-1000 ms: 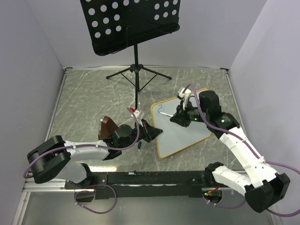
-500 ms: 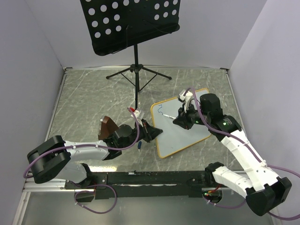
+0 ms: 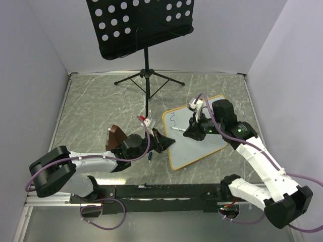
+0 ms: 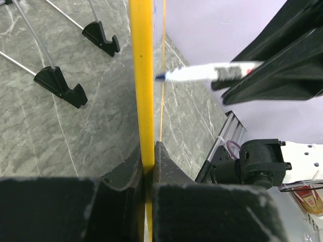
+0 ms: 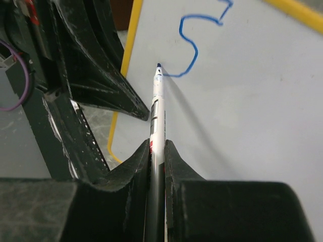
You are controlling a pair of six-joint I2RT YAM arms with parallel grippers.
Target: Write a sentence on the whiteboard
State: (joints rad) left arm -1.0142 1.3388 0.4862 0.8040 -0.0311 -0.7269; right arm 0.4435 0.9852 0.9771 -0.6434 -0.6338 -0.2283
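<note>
Grey marbled desk (image 3: 101, 106), pale walls. Right of centre in top view: whiteboard (image 3: 202, 143), lower-left frame edge pinched by closed left fingers (image 4: 126, 174). Right fingers (image 5: 132, 169) clamped on marker (image 5: 157, 106), tip touching board at end of blue S-shaped stroke (image 5: 195, 54). Music stand (image 3: 139, 25) top centre.

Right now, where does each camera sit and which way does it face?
Top external: fixed above and behind the arm bases, looking down at the table; both arms, the whiteboard and the music stand show.
Left wrist: on the left arm, looking along the left hand, shut on the whiteboard's yellow frame, seen edge-on.
Right wrist: on the right arm, looking down the marker clamped in the right hand to the blue stroke.
Shared: both wrist views show the marker tip at the board.
</note>
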